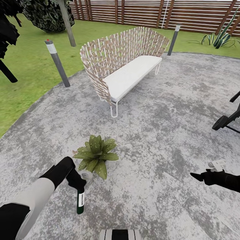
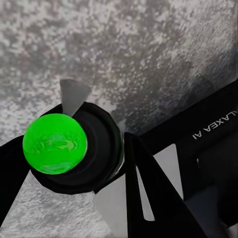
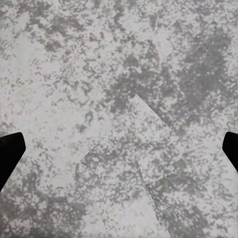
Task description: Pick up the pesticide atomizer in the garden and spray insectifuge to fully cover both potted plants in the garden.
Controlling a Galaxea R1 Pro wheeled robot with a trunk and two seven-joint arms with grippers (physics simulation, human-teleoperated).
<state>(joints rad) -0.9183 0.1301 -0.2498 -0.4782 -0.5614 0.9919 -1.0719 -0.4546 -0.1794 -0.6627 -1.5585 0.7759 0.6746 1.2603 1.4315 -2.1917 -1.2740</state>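
Standing on the grey paving (image 1: 160, 110), the bench (image 1: 125, 68) sits at 12 o'clock. The plant (image 1: 95, 154) lies nearer. The left gripper (image 1: 77, 185), closed around the bottle (image 1: 80, 200), hangs beside it for spraying. The right gripper (image 1: 199, 176) idles spread, empty.

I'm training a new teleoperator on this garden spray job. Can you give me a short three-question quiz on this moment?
1. True or false: the left end effector holds the pesticide atomizer.
2. Multiple choice: the potted plant stands on A) the lawn, B) the grey paving, C) the bench seat.
3. Fill in: behind the plant stands a woven bench with a ____ seat cushion.

Key: 1 true; 2 B; 3 white.
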